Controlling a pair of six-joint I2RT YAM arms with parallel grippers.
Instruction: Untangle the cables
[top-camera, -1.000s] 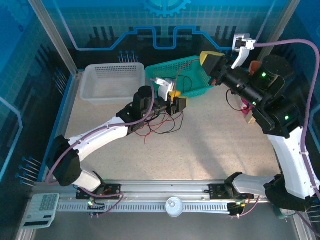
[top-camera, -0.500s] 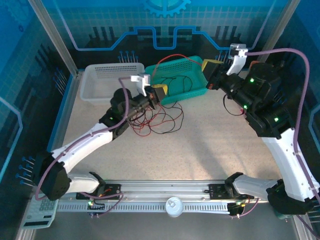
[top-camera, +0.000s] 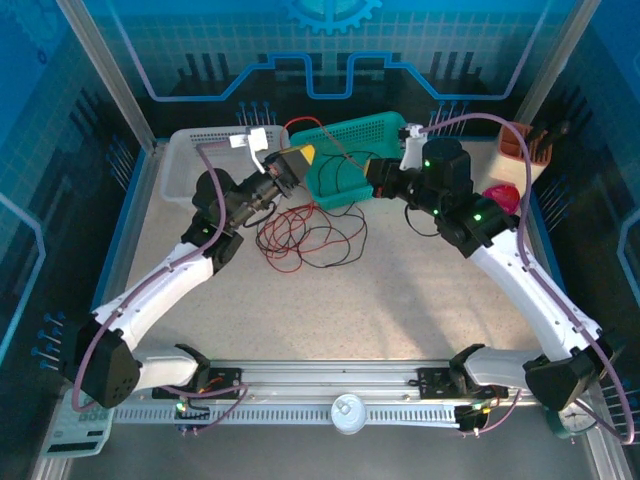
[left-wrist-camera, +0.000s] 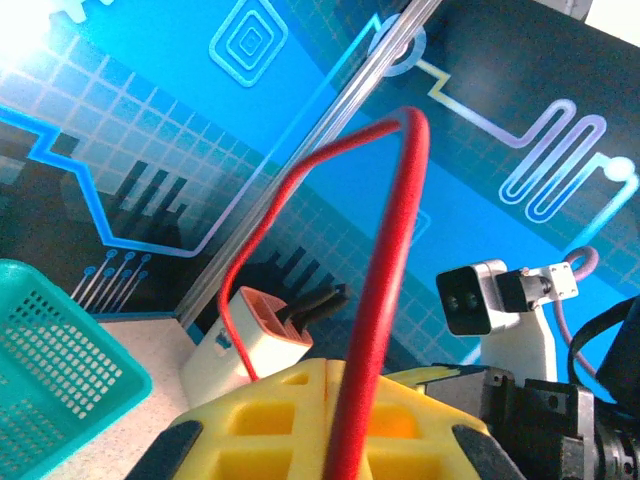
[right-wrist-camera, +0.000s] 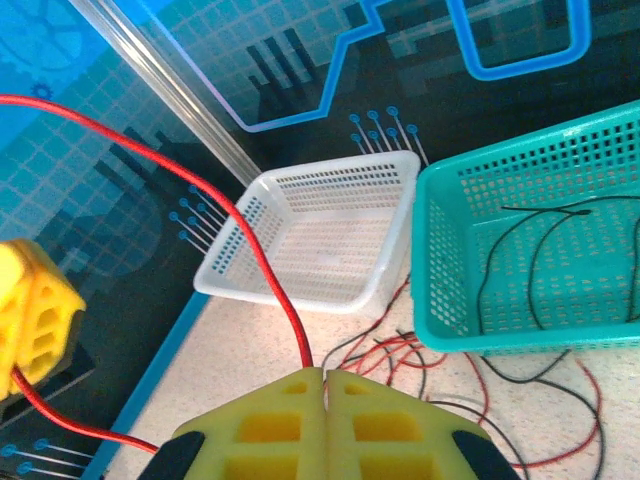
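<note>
Cables (top-camera: 310, 235), thin red and black wires, lie in a loose tangle on the speckled beige tabletop (top-camera: 400, 300) between the two arms. A few black strands trail over into the teal perforated plastic basket (top-camera: 375, 130) at the back.

The left gripper (left-wrist-camera: 345, 410) has its yellow block-shaped fingers (left-wrist-camera: 260, 420) pressed together on a red cable (left-wrist-camera: 378, 300). That cable rises from the pinch in a tall narrow loop and drops away behind. From above, this gripper sits raised in front of the white perforated plastic basket (top-camera: 185, 170), beside the teal one.

The right gripper (right-wrist-camera: 325, 385) is likewise fully closed, its yellow pads meeting on a red cable that climbs up and to the left out of the seam. Whether both pinch the same strand cannot be told. It hangs near the teal basket's front edge, pointing toward the left gripper, the two near each other but apart.

The two baskets stand side by side, touching. Blue translucent walls (top-camera: 100, 60) printed with circuit-style lines enclose the table, held in pale metal frame posts (top-camera: 110, 70). A slotted metal rail (top-camera: 330, 385) runs along the near edge, and a grey calculator (top-camera: 85, 415) lies at its left end.
</note>
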